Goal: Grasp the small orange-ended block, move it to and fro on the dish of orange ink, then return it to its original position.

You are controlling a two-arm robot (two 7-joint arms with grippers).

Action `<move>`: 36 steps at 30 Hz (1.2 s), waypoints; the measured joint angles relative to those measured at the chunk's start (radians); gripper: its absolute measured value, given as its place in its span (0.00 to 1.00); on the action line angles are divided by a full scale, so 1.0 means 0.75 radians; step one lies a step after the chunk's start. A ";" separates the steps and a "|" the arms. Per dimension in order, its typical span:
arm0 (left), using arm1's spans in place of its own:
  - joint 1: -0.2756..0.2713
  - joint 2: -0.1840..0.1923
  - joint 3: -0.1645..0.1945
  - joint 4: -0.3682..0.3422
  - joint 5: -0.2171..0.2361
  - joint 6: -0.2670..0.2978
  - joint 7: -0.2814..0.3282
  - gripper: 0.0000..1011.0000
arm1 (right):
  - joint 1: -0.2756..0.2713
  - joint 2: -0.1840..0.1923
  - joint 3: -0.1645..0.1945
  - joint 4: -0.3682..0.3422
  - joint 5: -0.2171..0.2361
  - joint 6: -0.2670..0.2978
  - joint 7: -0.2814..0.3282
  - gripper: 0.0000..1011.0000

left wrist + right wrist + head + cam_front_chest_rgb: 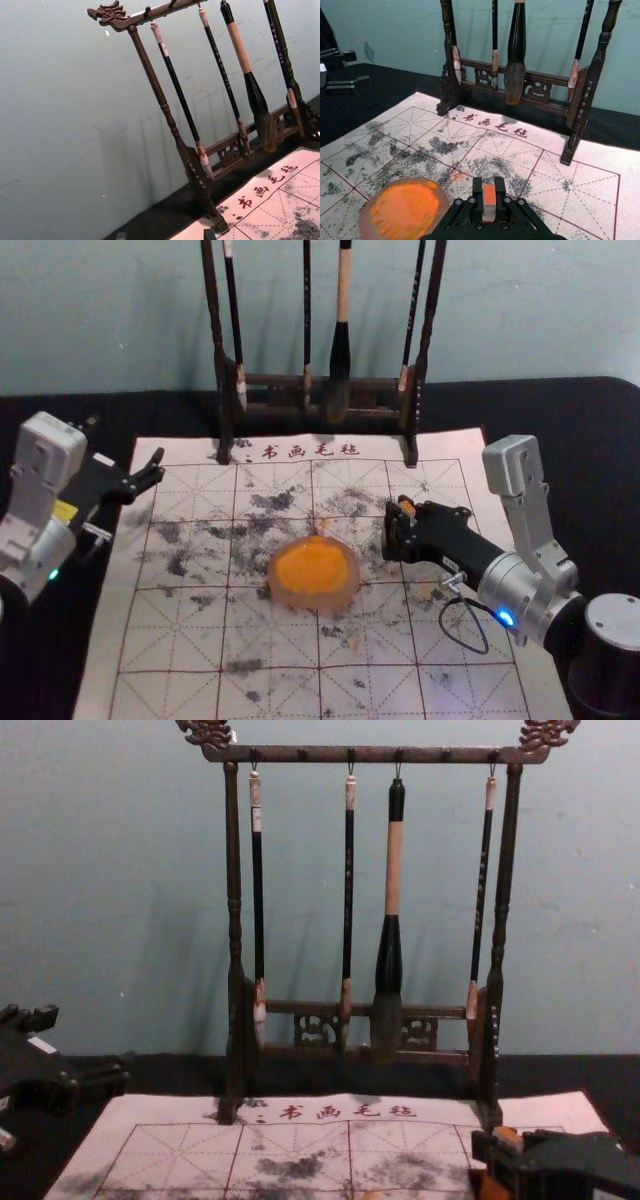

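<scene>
The block is orange at its end and white along its body, against the black of the right gripper. The dish has a translucent pinkish rim round bright orange ink. Under it, the pinkish-white mat carries a dark red grid, solid lines crossed with dashed ones, dark red characters toward its far edge, charcoal blotches and a few orange streaks. The desk is black, the wall pale blue-green. The stand is dark brown; its large brush is tan and black with grey-brown bristles.
</scene>
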 joint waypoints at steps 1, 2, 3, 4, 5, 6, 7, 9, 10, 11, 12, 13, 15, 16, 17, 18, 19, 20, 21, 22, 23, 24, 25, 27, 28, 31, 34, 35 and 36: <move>0.000 0.000 0.000 0.000 0.000 0.000 0.000 0.99 | 0.000 0.000 0.000 0.000 0.000 0.000 0.000 0.13; 0.000 0.000 0.000 0.000 0.000 0.000 0.000 0.99 | 0.000 0.000 0.000 0.000 0.000 0.000 0.000 0.13; 0.000 0.000 0.000 0.000 0.000 0.000 0.000 0.99 | 0.000 0.000 0.000 -0.001 0.000 0.000 0.000 0.13; 0.000 0.000 0.000 0.000 0.000 0.000 0.000 0.99 | 0.000 0.000 0.000 -0.001 0.000 0.000 0.000 0.13; 0.000 0.000 0.000 0.000 0.000 0.000 0.000 0.99 | 0.000 0.000 0.000 -0.001 0.000 0.000 0.000 0.13; 0.000 0.000 0.000 0.000 0.000 0.000 0.000 0.99 | 0.000 0.000 0.000 -0.001 0.000 0.000 0.000 0.13; 0.000 0.000 0.000 0.000 0.000 0.000 0.000 0.99 | 0.000 0.000 0.000 -0.002 0.000 0.000 0.000 0.13; 0.000 0.000 0.000 0.000 0.000 0.000 0.000 0.99 | 0.000 0.001 0.001 -0.002 0.001 0.000 0.000 0.13; 0.000 0.000 0.000 0.000 0.000 0.000 0.000 0.99 | 0.000 0.001 0.001 -0.002 0.002 0.000 0.000 0.13; 0.000 0.000 0.000 0.000 0.000 0.000 0.000 0.99 | 0.000 0.001 0.001 -0.002 0.002 0.000 -0.001 0.13; 0.000 0.000 0.000 0.000 0.000 0.000 0.000 0.99 | 0.000 0.001 0.001 -0.002 0.002 0.000 -0.001 0.13; 0.000 0.000 0.000 0.000 0.000 0.000 0.000 0.99 | 0.000 0.001 0.001 -0.002 0.002 0.000 -0.001 0.13; 0.000 0.000 0.000 0.000 0.000 0.000 0.000 0.99 | 0.000 0.001 0.001 -0.003 0.003 0.000 -0.001 0.13; 0.000 0.000 0.000 0.000 0.000 0.000 0.000 0.99 | 0.000 0.001 0.001 -0.003 0.003 0.000 -0.001 0.14; 0.000 0.000 0.000 0.000 0.000 0.000 0.000 0.99 | 0.000 0.001 0.001 -0.003 0.003 0.000 -0.001 0.17; 0.000 0.000 0.000 0.000 0.000 0.000 0.000 0.99 | 0.000 0.002 0.001 -0.003 0.003 0.000 -0.001 0.19; 0.000 0.000 0.000 0.000 0.000 0.000 0.000 0.99 | 0.000 0.002 0.001 -0.003 0.004 0.000 -0.001 0.22; 0.000 0.000 0.000 0.000 0.000 0.000 0.000 0.99 | 0.000 0.002 0.001 -0.004 0.004 0.000 -0.001 0.26; 0.000 0.000 0.000 0.000 0.000 0.000 0.000 0.99 | 0.000 0.002 0.001 -0.004 0.004 0.000 -0.001 0.28; 0.000 0.000 0.000 0.000 0.000 0.000 0.000 0.99 | 0.000 0.002 0.001 -0.004 0.004 0.000 -0.001 0.32; 0.000 0.000 0.000 0.000 0.000 0.000 0.000 0.99 | 0.000 0.002 0.001 -0.004 0.004 0.000 -0.001 0.34; 0.000 0.000 0.000 0.000 0.000 0.000 0.000 0.99 | 0.000 0.002 0.001 -0.004 0.004 0.000 -0.001 0.35; 0.000 0.000 0.000 0.000 0.000 0.000 0.000 0.99 | 0.000 0.002 0.001 -0.004 0.004 0.000 -0.001 0.39; 0.000 0.000 0.000 0.000 0.000 0.000 0.000 0.99 | 0.000 0.002 0.001 -0.004 0.005 0.000 -0.001 0.45; 0.000 0.000 0.000 0.000 0.000 0.000 0.000 0.99 | 0.000 0.002 0.001 -0.004 0.005 0.000 -0.001 0.51; 0.000 0.000 0.000 0.000 0.000 0.000 0.000 0.99 | 0.000 0.002 0.001 -0.004 0.006 0.000 -0.001 0.57; 0.000 0.000 0.000 0.000 0.000 0.000 0.000 0.99 | 0.000 0.002 0.001 -0.004 0.006 0.000 -0.001 0.69; 0.000 0.000 0.000 0.000 0.000 0.000 0.000 0.99 | 0.000 0.002 0.001 -0.004 0.006 0.000 -0.001 0.71; 0.000 0.000 0.000 0.000 0.000 0.000 0.000 0.99 | 0.000 0.002 0.001 -0.004 0.006 0.000 -0.001 0.73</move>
